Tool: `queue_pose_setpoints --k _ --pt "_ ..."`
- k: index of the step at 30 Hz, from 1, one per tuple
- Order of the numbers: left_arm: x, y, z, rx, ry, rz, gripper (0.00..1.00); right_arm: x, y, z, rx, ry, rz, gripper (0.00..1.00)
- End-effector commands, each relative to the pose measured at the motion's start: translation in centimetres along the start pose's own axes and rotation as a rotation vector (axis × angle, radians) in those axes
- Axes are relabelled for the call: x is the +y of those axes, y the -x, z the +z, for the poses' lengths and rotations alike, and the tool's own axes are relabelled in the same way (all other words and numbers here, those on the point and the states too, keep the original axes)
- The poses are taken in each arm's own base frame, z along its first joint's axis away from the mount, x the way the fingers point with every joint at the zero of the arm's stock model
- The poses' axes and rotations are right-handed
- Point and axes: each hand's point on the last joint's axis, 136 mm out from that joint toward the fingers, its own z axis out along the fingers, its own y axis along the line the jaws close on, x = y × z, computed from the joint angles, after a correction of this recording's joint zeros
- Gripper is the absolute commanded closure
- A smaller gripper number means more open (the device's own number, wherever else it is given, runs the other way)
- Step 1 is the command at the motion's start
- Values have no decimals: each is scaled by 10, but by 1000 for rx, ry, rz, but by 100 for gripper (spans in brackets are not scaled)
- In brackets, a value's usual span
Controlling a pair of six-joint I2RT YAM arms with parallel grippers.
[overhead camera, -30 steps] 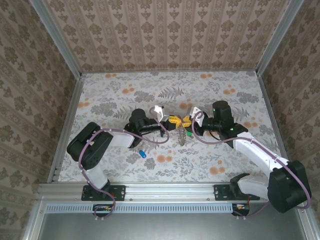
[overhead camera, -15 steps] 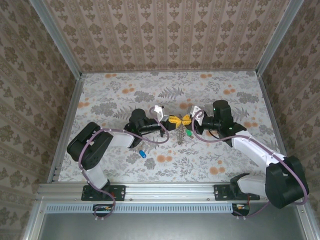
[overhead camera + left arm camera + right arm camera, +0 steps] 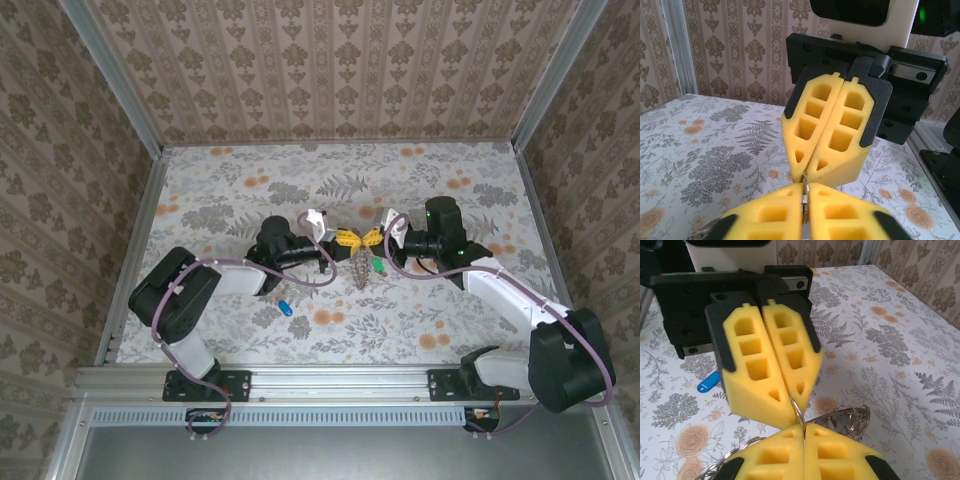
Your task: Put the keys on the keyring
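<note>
closing the last bit, right hand clenched on the keyring — left hand pinched it too — ring steadied for threading.

— How are the arms set?
— Both reach in from the near edge of the table, elbows spread toward its left and right edges, wrists turned inward.
— And the grippers?
— The left gripper and right gripper face each other tip to tip, midway between the side edges.
— Jaws?
— On each, the yellow pads are nearly together, a slight gap between.
</note>
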Motion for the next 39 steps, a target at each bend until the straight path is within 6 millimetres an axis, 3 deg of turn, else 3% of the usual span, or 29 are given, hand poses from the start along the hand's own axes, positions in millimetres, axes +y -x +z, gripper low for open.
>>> queue_pose_setpoints --k 1,8,16,25,39 --pt "-7 15 -2 9 -18 63 81 0 12 -10 24 -8 -50 100" --pt "-6 -12 -10 204 11 67 69 6 11 -21 124 -28 -130 100" --pt "-12 -10 -10 268 2 108 61 14 6 -21 243 -35 -177 100" --pt "-19 -11 -1 275 -11 136 63 21 2 -20 367 -21 -225 100" --pt "-24 -9 7 251 -40 145 71 27 9 -14 350 7 -211 100"
